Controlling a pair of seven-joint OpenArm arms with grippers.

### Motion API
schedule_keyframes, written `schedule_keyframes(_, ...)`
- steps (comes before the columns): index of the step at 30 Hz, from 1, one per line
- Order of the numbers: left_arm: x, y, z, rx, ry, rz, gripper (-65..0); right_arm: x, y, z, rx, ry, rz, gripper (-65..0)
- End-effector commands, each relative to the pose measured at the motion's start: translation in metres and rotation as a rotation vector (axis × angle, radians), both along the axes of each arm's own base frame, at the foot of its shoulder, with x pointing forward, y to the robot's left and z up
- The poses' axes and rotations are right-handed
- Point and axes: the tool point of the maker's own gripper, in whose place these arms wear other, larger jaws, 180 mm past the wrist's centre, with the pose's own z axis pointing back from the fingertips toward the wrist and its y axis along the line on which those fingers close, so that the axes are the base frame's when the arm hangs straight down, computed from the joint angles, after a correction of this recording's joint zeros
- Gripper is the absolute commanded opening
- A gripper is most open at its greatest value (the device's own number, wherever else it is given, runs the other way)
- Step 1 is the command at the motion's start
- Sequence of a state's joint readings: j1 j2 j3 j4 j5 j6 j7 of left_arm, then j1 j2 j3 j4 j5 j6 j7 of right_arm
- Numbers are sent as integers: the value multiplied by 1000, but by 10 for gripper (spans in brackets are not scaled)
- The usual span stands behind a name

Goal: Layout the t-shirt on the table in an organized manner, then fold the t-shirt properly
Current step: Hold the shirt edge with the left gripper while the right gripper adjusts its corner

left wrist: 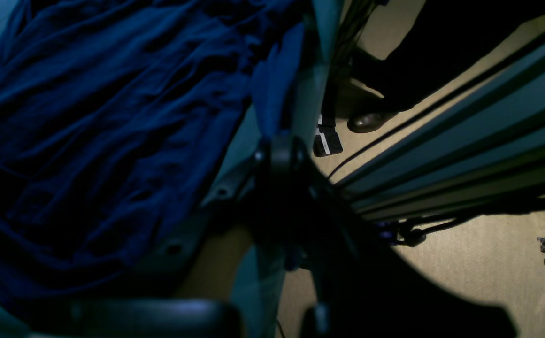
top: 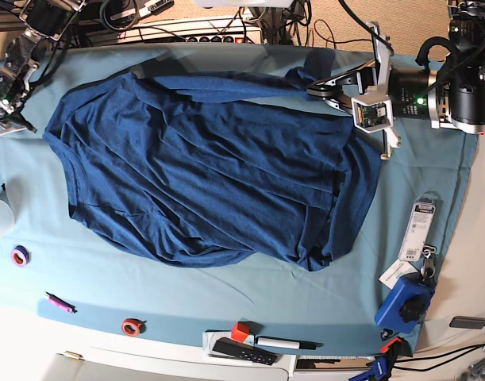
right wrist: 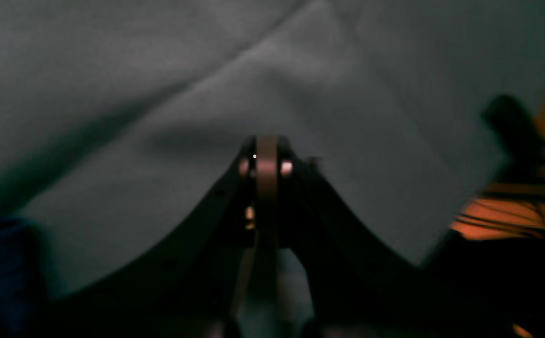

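Note:
The dark blue t-shirt [top: 210, 167] lies spread and wrinkled across the teal table [top: 226, 294]. At the shirt's far right corner my left gripper [top: 313, 89] is shut on a raised edge of the fabric. In the left wrist view a fold of the t-shirt [left wrist: 277, 89] sticks out past the closed left gripper [left wrist: 279, 150], near the table's edge. My right gripper [top: 5, 109] hangs at the table's far left edge, apart from the shirt. The right wrist view shows the right gripper [right wrist: 265, 150] shut with nothing in it, over bare cloth.
Along the front edge lie a purple tape ring [top: 20, 255], a pink marker [top: 58, 302], a red tape ring [top: 131, 325], a red cube [top: 240, 331], a remote [top: 242, 351] and a pen [top: 286, 344]. A blue tool [top: 405, 302] and tags [top: 421, 230] sit front right. A person's shoe [left wrist: 371, 119] stands beside the table.

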State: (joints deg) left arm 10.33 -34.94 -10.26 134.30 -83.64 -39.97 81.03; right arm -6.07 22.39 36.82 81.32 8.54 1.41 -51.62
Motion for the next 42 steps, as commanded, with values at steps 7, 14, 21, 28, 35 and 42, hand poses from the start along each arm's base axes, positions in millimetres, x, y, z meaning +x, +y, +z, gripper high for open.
schedule_keyframes(7, -1, -2, 8, -25, -16, -12, -650, 39, 68, -3, 349, -119, 284, -473)
schedule_keyframes(14, -1, -2, 8, -25, -16, -12, -650, 48, 105, 2, 535, -241, 376, -459)
schedule_keyframes(21, -1, -2, 8, -25, -17, -12, -650, 39, 115, 10, 624, -362, 400, -459)
schedule_keyframes(28, -1, -2, 8, -25, -17, -12, -650, 40, 123, 39, 699, -510, 482, -459)
schedule_keyframes(35, -1, -2, 8, -25, -17, -12, -650, 31, 123, 26, 695, -419, 476, -459)
schedule_keyframes(42, -1, -2, 8, -25, -17, -12, -650, 19, 119, 12, 621, -307, 522, -459)
